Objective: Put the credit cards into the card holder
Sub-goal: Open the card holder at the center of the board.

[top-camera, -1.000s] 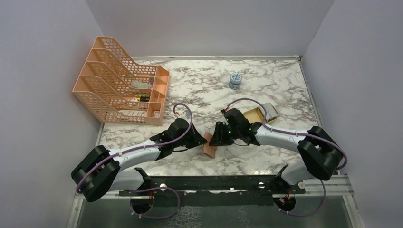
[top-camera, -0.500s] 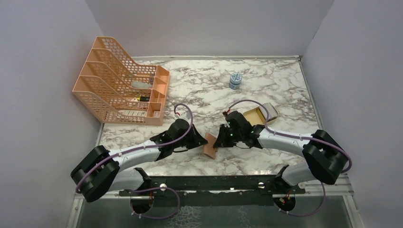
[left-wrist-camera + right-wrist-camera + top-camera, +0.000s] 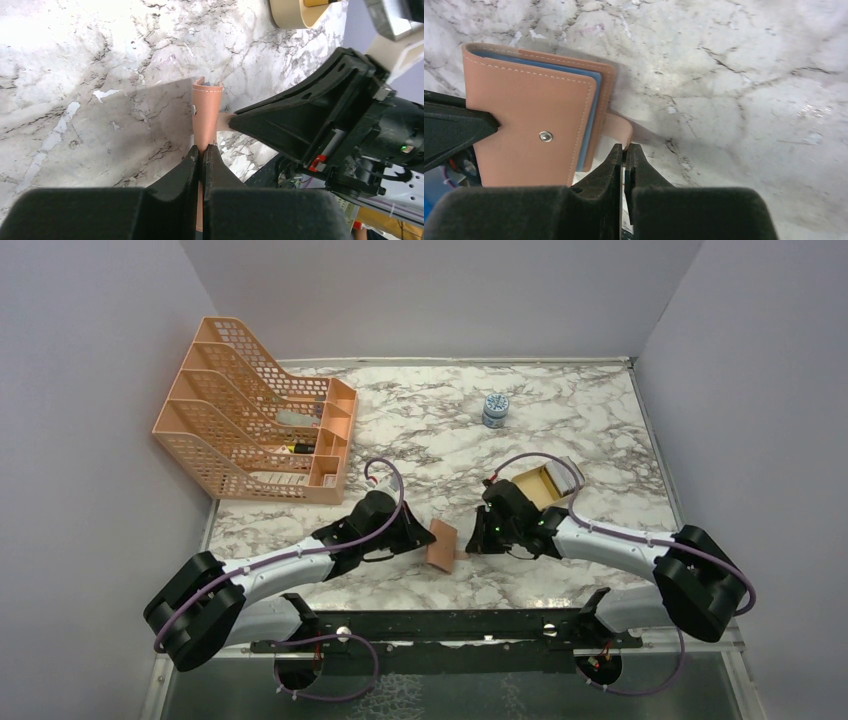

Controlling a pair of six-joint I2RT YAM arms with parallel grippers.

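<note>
The card holder point(image 3: 441, 545) is a tan leather wallet standing on edge on the marble table between the two arms. My left gripper point(image 3: 201, 150) is shut on the left edge of its cover point(image 3: 207, 107). The right wrist view shows the closed cover with its snap button point(image 3: 545, 136) and a blue layer between the covers. The strap point(image 3: 619, 129) sticks out to the right, and my right gripper point(image 3: 625, 148) is shut on its tip. No loose credit cards are in view.
An orange mesh file rack point(image 3: 260, 425) stands at the back left. A small blue-and-white jar point(image 3: 494, 410) is at the back centre. A beige tray point(image 3: 535, 487) with a grey block lies just behind the right arm. Grey walls close in both sides.
The right gripper has closed, from partly open to shut on the strap, and its arm has drawn back to the right. The left gripper has kept its hold on the card holder.
</note>
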